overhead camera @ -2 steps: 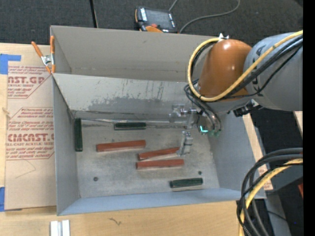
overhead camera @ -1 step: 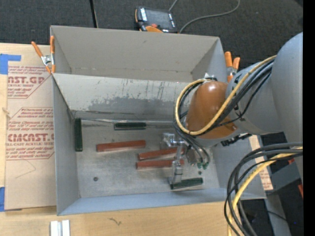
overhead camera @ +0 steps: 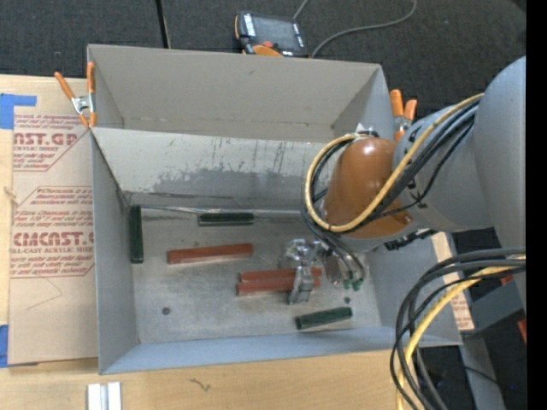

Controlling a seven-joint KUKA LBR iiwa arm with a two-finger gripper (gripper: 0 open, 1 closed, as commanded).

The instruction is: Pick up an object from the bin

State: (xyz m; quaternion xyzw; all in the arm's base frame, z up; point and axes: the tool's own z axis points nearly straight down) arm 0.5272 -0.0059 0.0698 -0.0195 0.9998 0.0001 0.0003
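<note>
Grey robot arm (overhead camera: 504,169) looms big on the bin's right side, yellow and black cables (overhead camera: 432,135) looping round its orange wrist cover (overhead camera: 363,186), and it reaches down over the bin's right wall. Next, the grey metal bin (overhead camera: 231,92) itself: scuffed floor, six bars lying flat across it, two of them touching. First is a red-brown bar (overhead camera: 209,253), crosswise near the middle of the bin's floor. Then two more red-brown bars (overhead camera: 265,283), side by side, right of the bin's centre and nearer the bin's front wall. Three dark green bars now: one (overhead camera: 135,233) along the bin's left wall, one (overhead camera: 226,219) at the foot of the bin's back wall, one (overhead camera: 323,318) close to the bin's front right corner. And the pincer (overhead camera: 299,290): it's down at floor level in the bin's right half, right on the right-hand ends of the two side-by-side red-brown bars. Open, closed, gripping? Cannot tell from up here.
</note>
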